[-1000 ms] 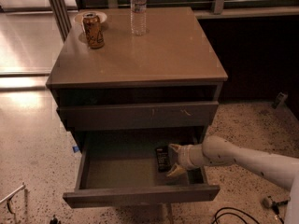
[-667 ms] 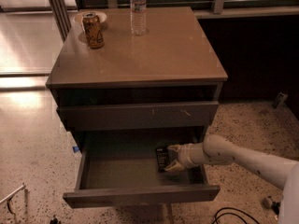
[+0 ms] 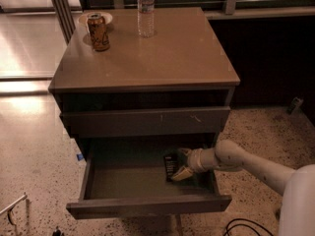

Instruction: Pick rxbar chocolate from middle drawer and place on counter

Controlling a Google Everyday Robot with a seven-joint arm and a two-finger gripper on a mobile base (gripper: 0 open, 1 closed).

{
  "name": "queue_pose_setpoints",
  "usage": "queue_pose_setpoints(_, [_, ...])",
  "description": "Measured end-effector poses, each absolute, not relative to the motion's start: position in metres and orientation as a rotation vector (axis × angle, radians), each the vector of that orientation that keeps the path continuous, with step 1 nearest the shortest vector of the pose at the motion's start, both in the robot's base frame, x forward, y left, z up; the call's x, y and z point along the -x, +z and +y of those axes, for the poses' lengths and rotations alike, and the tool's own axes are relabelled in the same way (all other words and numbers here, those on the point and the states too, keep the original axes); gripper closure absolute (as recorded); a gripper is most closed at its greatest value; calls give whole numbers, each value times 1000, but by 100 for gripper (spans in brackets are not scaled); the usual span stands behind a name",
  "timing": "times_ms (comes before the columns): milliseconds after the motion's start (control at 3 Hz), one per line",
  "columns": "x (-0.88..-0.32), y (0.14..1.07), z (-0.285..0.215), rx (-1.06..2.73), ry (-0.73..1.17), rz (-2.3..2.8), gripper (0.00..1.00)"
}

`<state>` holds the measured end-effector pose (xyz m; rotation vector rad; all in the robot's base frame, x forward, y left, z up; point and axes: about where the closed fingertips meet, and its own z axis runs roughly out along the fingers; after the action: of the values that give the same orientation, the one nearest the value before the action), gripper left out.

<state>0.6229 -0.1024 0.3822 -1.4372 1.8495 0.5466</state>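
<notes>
The middle drawer (image 3: 133, 183) is pulled open below the cabinet, its grey-green floor showing. The rxbar chocolate (image 3: 170, 165), a small black wrapper with pale print, lies on the drawer floor at the right. My gripper (image 3: 180, 163) reaches in from the right on a pale arm, with its fingers either side of the bar's right end: one finger at the back, one at the front. The fingers stand apart around the bar. The counter (image 3: 162, 53) is the tan-brown top of the cabinet.
An orange drink can (image 3: 99, 32) and a small white dish (image 3: 109, 18) stand at the counter's back left, a clear water bottle (image 3: 145, 11) at the back middle. A drawer front with pale scratch marks (image 3: 147, 121) sits closed above. Black cables (image 3: 246, 226) lie on the speckled floor.
The gripper has stayed in the drawer at the bar's right end, with little visible shift. The bar has not moved.
</notes>
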Motion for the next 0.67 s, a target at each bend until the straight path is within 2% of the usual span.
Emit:
queue_pose_setpoints(333, [-631, 373, -100, 1409, 586, 1864, 0])
queue_pose_setpoints(667, [-634, 366, -96, 1399, 613, 1875, 0])
